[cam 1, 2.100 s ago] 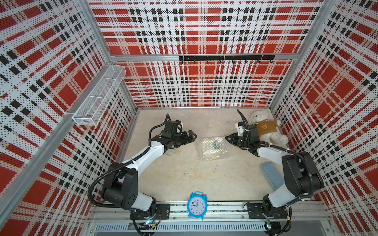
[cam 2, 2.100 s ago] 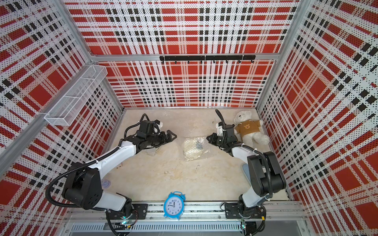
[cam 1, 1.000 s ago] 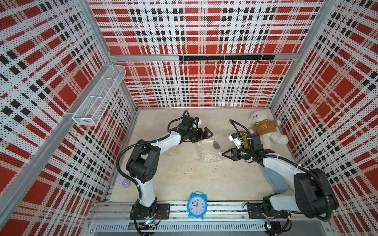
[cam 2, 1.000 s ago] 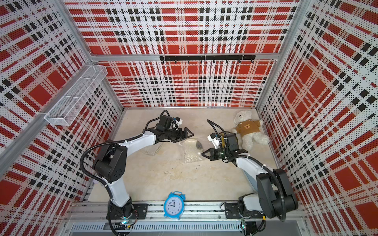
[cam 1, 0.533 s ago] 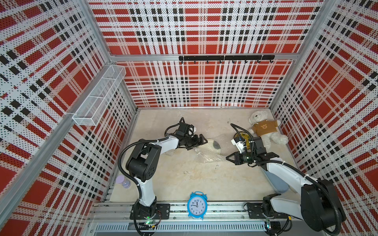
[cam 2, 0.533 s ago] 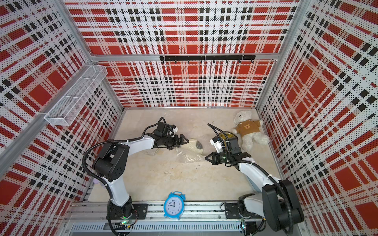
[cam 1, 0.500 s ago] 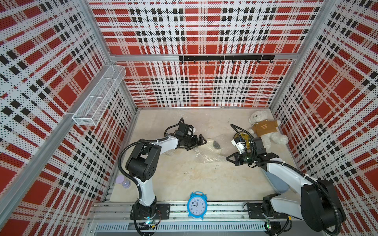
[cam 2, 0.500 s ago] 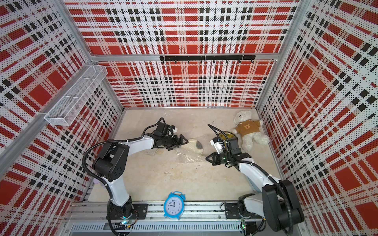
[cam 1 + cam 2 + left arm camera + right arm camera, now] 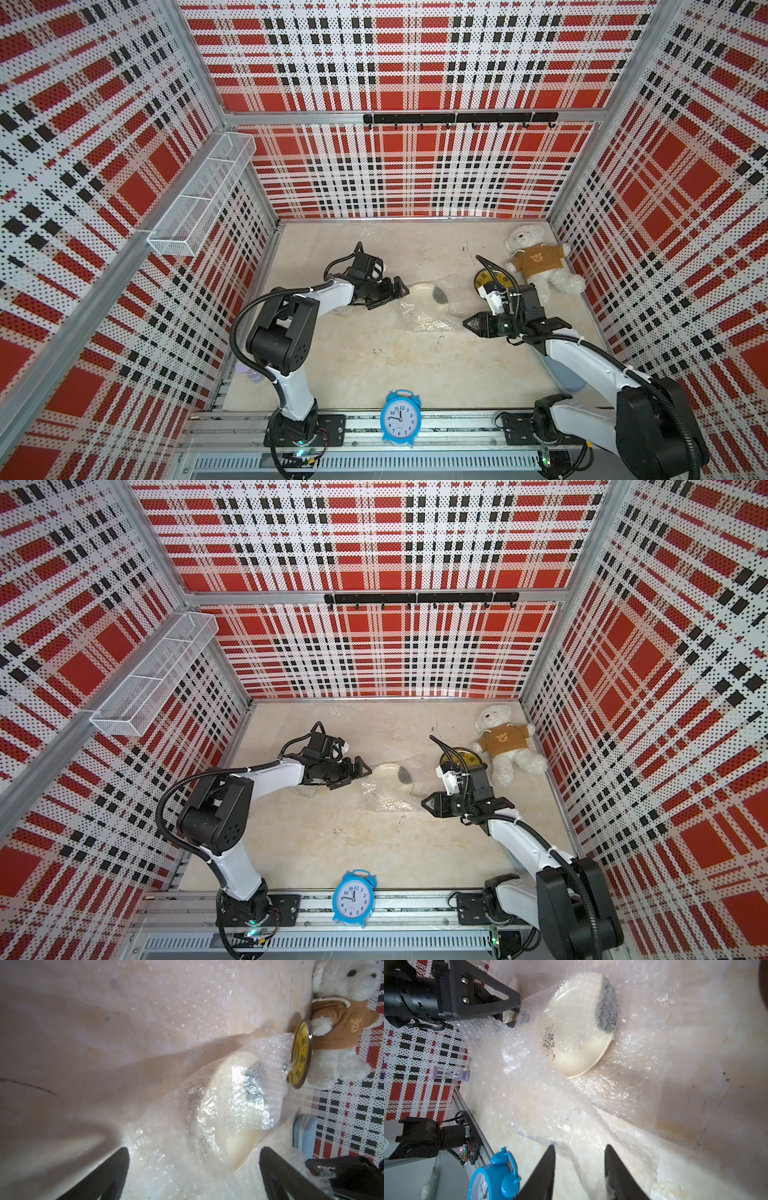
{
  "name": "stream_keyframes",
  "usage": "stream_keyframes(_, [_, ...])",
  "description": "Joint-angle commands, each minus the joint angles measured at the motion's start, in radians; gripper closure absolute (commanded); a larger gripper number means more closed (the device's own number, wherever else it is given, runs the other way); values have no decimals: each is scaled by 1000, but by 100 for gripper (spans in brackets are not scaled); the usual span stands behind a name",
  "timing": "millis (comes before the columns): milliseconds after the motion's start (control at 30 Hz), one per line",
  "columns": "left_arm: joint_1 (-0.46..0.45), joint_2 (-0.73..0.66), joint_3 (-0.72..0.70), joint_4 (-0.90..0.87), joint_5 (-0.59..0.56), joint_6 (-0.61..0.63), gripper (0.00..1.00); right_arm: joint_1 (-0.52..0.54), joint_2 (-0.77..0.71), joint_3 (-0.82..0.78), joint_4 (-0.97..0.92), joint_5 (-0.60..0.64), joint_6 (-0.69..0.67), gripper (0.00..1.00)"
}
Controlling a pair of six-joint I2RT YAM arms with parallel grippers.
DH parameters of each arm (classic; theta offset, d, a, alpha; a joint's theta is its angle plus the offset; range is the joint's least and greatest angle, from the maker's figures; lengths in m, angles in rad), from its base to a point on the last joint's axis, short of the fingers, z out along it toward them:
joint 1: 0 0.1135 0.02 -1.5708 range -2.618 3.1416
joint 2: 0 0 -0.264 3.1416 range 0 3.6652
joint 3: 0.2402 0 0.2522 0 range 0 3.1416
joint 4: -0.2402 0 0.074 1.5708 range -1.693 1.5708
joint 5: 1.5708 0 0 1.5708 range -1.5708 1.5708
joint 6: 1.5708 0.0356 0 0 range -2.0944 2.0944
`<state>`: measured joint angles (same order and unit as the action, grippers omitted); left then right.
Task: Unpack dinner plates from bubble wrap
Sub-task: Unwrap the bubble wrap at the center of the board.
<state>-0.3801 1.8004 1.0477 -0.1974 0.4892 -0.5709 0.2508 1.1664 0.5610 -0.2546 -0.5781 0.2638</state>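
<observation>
Firstly, table (image 9: 374, 365): pale marbled top inside plaid walls, seen from above with the front rail at 6 o'clock
teddy bear (image 9: 536, 262): white with a brown shirt, lying on its back in the 2 o'clock corner
bubble wrap (image 9: 428, 322): clear crinkled sheet just past the table's centre toward 1 o'clock, its loose part trailing toward 6 o'clock; in both top views it lies between the two grippers
alarm clock (image 9: 400, 417): blue, lying face up at the 6 o'clock edge, well apart from the wrap
cream plate (image 9: 422, 296): round, with a dark patch at its 3 o'clock rim, lying in the bubble wrap; the right wrist view shows bubbles over most of its face and one edge bare
yellow plate (image 9: 482, 279): dark-rimmed, bare, flat on the table at 3 o'clock of the cream plate, just beside the teddy bear
left gripper (image 9: 388, 296): at 9 o'clock of the cream plate, near its rim, jaws spread wide, clamping nothing
right gripper (image 9: 467, 323): at 4 o'clock of the cream plate, at the wrap's edge; its wrist view shows the fingers (image 9: 550, 1159) parted with a clear gap, nothing pinched
vial (image 9: 450, 1074): tiny, purple-capped, standing at the table's 8 o'clock edge
</observation>
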Motion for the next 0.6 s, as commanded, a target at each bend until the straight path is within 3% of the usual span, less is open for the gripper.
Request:
stream_keyframes(0, [-8,-40,11,-7,-1,2,1,-5,-26,85,45,17,21,50])
stream_keyframes(233, [-12,-68,10,-10,9,-2,1,-10,58,251,8,105,35,47])
stream_keyframes(567, [-84,-146,-14,-12,34,-40,1,-39,339,518,-36,187,74,45])
